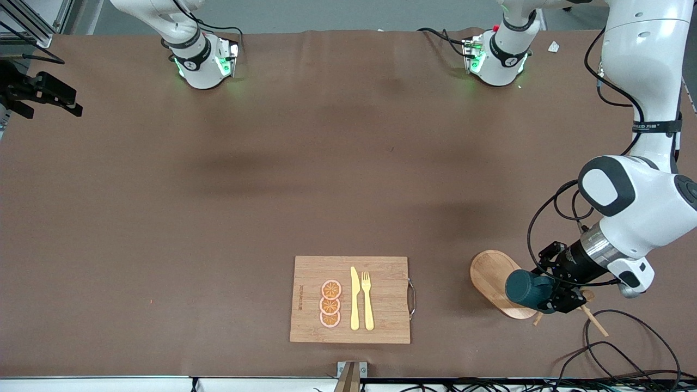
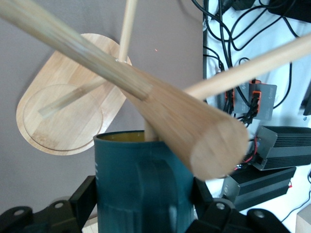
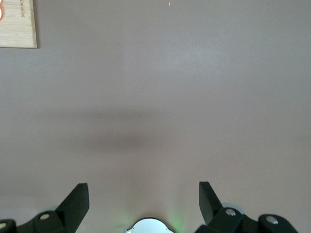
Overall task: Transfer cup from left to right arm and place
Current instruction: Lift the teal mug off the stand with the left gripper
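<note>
The dark teal-green ribbed cylindrical cup (image 1: pixel 527 289) lies on its side in the air over the oval wooden peg rack base (image 1: pixel 493 280), long axis level, clamped by the left gripper (image 1: pixel 552 296); its ochre mouth meets the rack's thick wooden peg (image 2: pixel 194 131). The right gripper (image 3: pixel 143 201) waits spread wide above bare brown tabletop (image 3: pixel 160 97). Lettering on the left arm's band is too small to read

A bamboo cutting board (image 1: pixel 381 272) with a metal handle (image 1: pixel 413 297) is laid near the front camera, and three orange slices (image 1: pixel 330 304), a yellow knife (image 1: pixel 354 298) and a yellow fork (image 1: pixel 367 300) are set on it. Toward the left arm's end, a wooden peg rack (image 1: pixel 493 275) on an oval base can be seen, with loose cables (image 1: pixel 615 348) strewn close by.
</note>
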`<state>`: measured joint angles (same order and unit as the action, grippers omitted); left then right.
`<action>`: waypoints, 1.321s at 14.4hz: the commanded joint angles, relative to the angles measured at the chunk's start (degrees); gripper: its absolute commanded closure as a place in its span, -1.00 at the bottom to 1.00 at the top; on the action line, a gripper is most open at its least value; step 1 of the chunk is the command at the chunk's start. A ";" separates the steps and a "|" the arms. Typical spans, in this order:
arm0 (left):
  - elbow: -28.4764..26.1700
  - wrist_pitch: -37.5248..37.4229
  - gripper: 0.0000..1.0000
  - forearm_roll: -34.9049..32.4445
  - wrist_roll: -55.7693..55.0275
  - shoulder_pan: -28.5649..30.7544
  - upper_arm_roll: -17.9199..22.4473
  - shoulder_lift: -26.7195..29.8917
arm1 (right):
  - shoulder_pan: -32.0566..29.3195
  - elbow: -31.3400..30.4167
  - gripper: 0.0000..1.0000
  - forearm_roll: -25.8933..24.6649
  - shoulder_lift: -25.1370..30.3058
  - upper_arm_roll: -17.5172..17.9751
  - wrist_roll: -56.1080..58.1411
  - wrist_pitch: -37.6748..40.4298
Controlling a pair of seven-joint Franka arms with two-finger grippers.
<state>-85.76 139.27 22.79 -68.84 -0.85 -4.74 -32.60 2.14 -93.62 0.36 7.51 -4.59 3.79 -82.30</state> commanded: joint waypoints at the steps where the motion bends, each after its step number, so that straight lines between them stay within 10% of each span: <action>1: 0.16 -0.22 -0.42 -0.02 -0.69 -0.21 -0.27 1.31 | 0.49 -1.30 -1.00 0.16 1.37 -0.16 -0.62 -0.14; 9: 0.16 -2.77 -0.42 -0.55 -0.86 -3.97 -1.23 4.92 | 0.49 -1.30 -1.00 0.16 1.37 -0.16 -0.54 -0.14; 19: 2.35 -3.12 -0.40 -23.90 -9.56 -18.30 -1.15 4.48 | 0.58 -1.13 -1.00 0.16 1.28 -0.16 -0.54 0.04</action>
<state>-84.20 136.87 3.33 -78.07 -17.51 -6.51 -28.48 2.16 -93.63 0.36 7.51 -4.57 3.79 -82.30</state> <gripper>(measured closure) 0.159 0.000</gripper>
